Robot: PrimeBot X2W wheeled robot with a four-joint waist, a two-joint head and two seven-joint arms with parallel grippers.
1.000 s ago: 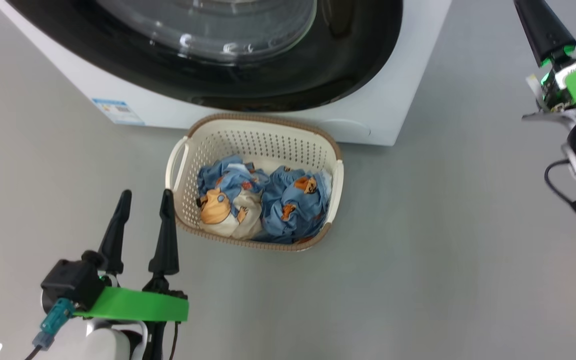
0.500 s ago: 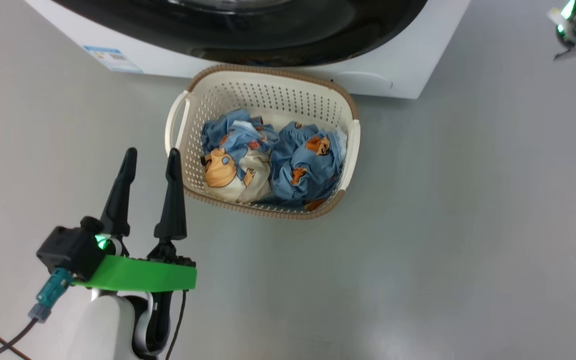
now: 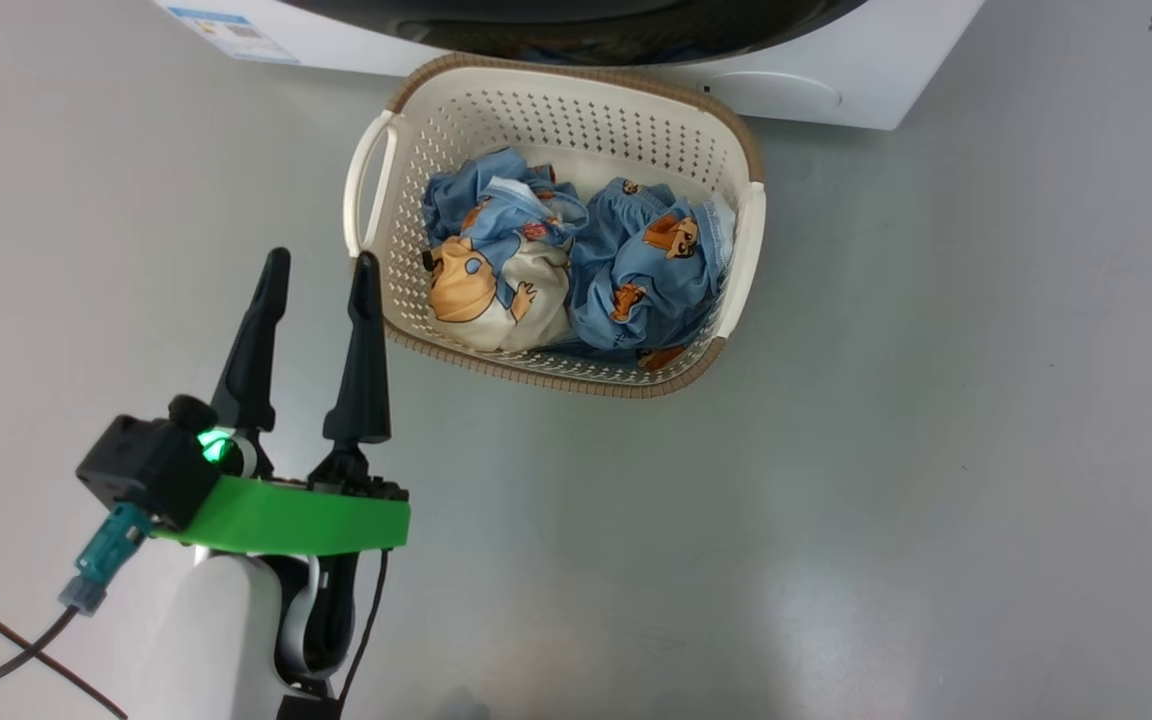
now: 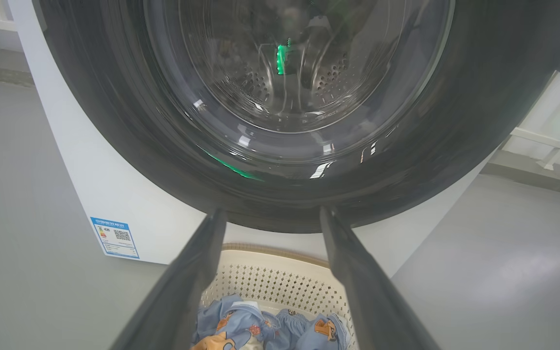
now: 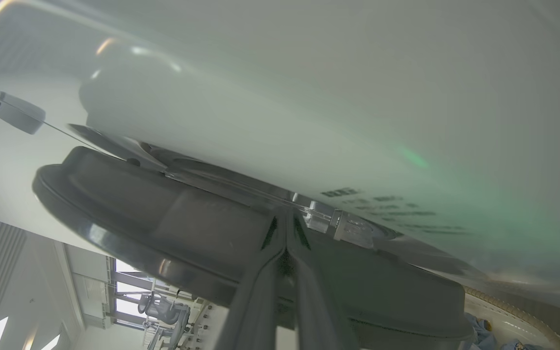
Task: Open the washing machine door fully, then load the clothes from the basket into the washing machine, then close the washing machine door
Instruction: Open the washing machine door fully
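Black and tapered, the left gripper [image 3: 321,270] stands at the lower left of the head view. Its fingers [image 3: 364,350] are spread wide and hold nothing, just beside the left side of the basket [image 3: 576,120] and clear of it. The basket sits on the grey floor [image 3: 836,450] at upper centre, directly in front of the washing machine [image 3: 886,60], whose white lower edge and blue label [image 3: 226,22] run along the top of the frame. The clothes [image 3: 636,270], light blue with orange figures, all lie bunched in the basket; none is lifted.

Left wrist view: the washing machine door [image 4: 299,87] spans the upper frame, black ring and glass bowl facing the camera square-on and standing ajar from the machine front. The drum behind the glass looks empty.

Right wrist view: the right gripper [image 5: 286,233] has its fingers [image 5: 260,296] pressed together, pinching nothing. The tips sit at the seam between the dark door rim and the white front, at centre frame. The latch has released.

Assessment: the task is at its first step. The door is unlatched and partly open. Outstanding: swing the door fully open, transfer every garment from basket to drum, close the door.
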